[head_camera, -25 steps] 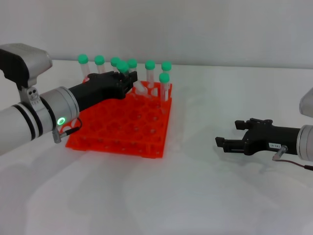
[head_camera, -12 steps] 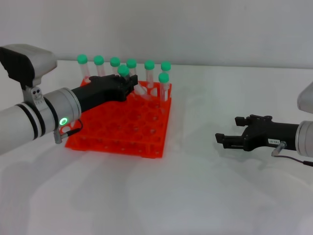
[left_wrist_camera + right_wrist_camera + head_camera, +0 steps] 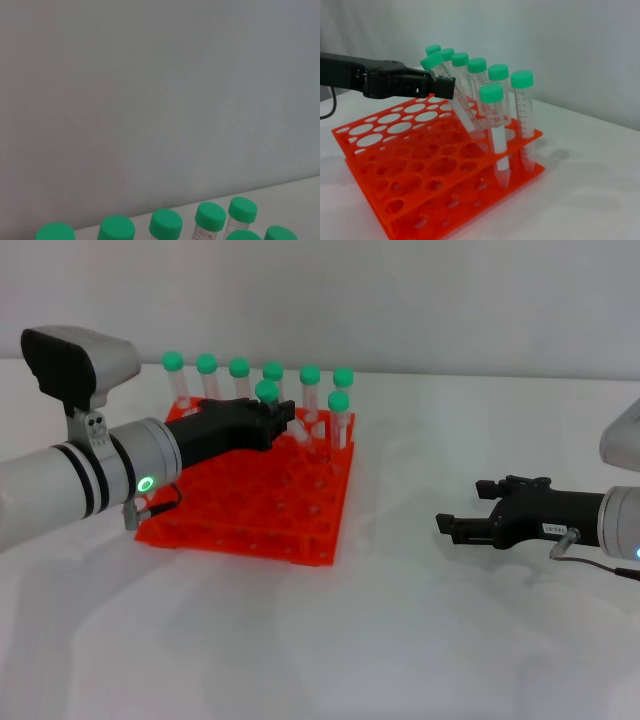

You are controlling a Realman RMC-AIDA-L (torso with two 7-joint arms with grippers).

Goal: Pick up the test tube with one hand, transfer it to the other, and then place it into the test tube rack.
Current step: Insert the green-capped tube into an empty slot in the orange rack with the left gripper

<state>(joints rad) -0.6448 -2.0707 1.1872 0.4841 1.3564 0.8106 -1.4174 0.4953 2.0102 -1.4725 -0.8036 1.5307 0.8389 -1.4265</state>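
Observation:
The orange-red test tube rack (image 3: 250, 512) stands on the white table at left centre. My left gripper (image 3: 283, 420), on the arm with the green light ring, reaches over the rack's back part. It is shut on the test tube (image 3: 266, 391), which has a green cap. The tube leans, with its lower end in a rack hole. In the right wrist view the left gripper (image 3: 445, 88) grips the tilted tube (image 3: 432, 61) below its cap, above the rack (image 3: 380, 167). My right gripper (image 3: 452, 528) is open and empty, low over the table on the right.
Several other green-capped tubes (image 3: 310, 375) stand upright in the rack's back row, and one more (image 3: 338, 401) stands in front of them at the right end. Their caps show in the left wrist view (image 3: 165, 222). A pale wall lies behind the table.
My left gripper has moved to the right and slightly down with the tube. My right gripper has shifted a little to the left.

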